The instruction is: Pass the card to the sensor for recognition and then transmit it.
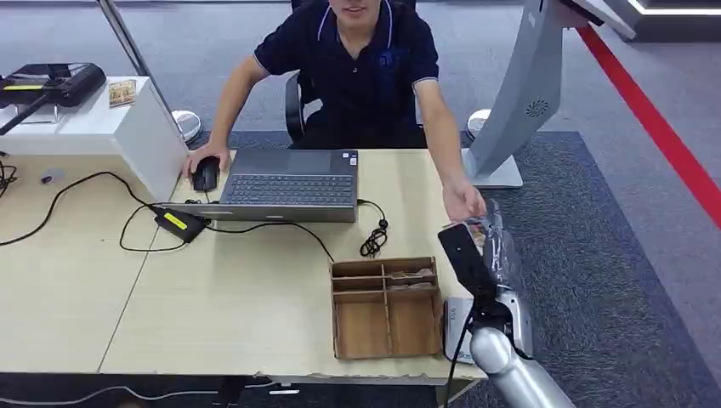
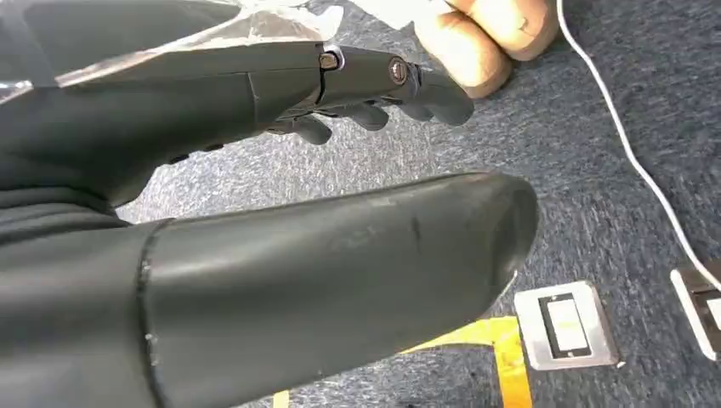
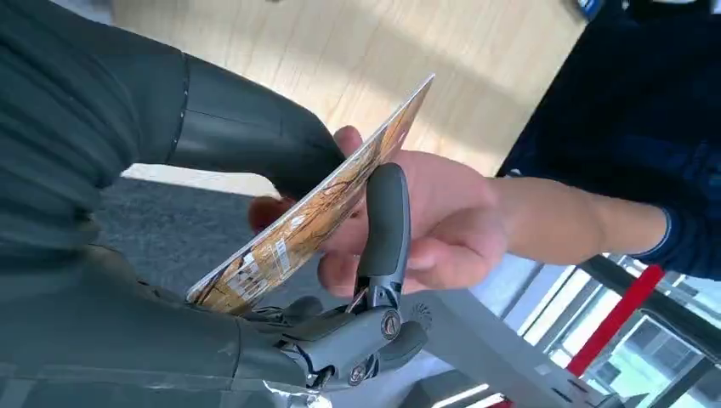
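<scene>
A card (image 3: 315, 212) printed in brown and yellow stands pinched between the thumb and a dark finger (image 3: 384, 229) of my right hand (image 3: 212, 340). A person's hand (image 3: 442, 229) grips the same card from the far side. From the head view, my right hand (image 1: 472, 251), wrapped in clear plastic, is raised off the table's right edge, and the person's hand (image 1: 463, 200) reaches down to it. Under my right arm a flat grey-white sensor (image 1: 455, 327) lies on the table corner. My left hand (image 2: 323, 255) has thumb and fingers apart, holding nothing.
A wooden divided tray (image 1: 387, 306) sits left of the sensor. A laptop (image 1: 285, 183), a mouse (image 1: 205, 174) under the person's other hand, and cables lie further back. A white kiosk stand (image 1: 519, 102) rises at the right, on carpet (image 2: 595, 195) with a floor socket (image 2: 563, 325).
</scene>
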`<control>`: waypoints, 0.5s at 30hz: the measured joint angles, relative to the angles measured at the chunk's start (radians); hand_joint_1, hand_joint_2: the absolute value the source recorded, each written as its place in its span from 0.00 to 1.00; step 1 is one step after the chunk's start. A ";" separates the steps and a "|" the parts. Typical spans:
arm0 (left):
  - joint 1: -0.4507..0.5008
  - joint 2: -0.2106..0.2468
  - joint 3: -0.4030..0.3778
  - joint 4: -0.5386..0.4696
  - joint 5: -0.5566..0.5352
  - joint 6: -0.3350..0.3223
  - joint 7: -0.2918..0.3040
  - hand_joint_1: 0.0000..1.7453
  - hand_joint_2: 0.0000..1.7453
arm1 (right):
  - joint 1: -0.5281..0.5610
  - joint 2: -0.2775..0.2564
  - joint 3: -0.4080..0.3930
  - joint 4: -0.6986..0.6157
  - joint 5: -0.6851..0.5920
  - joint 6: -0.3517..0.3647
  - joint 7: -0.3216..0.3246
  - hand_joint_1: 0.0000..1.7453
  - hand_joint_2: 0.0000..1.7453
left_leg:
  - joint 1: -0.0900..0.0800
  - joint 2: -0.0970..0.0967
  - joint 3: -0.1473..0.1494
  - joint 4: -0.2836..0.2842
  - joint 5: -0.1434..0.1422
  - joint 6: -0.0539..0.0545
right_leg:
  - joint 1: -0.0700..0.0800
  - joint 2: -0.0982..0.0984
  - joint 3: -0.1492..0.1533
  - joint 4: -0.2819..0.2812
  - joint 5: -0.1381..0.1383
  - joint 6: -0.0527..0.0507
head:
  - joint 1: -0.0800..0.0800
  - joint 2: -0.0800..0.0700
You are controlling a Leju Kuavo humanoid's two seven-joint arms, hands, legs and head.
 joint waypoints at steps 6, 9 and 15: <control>-0.003 -0.002 -0.014 0.000 -0.007 -0.003 0.001 0.00 0.00 | -0.013 0.029 0.016 -0.002 0.000 0.000 -0.009 1.00 1.00 | 0.000 0.000 0.000 0.000 0.000 0.000 | 0.000 0.000 0.000 0.000 0.000 0.000 | 0.000 0.000; -0.004 -0.002 -0.015 0.000 -0.007 -0.006 0.006 0.00 0.00 | -0.015 0.034 0.021 -0.002 0.000 0.000 -0.009 1.00 1.00 | 0.000 0.000 0.000 0.000 0.000 0.000 | 0.000 0.000 0.000 0.000 0.000 0.000 | 0.000 0.000; -0.009 -0.002 -0.023 0.000 -0.010 -0.008 0.011 0.00 0.00 | -0.023 0.042 0.034 0.000 -0.001 0.000 -0.009 1.00 1.00 | 0.000 0.000 -0.001 0.000 0.000 0.000 | 0.000 0.000 -0.001 0.000 0.000 0.000 | 0.000 0.000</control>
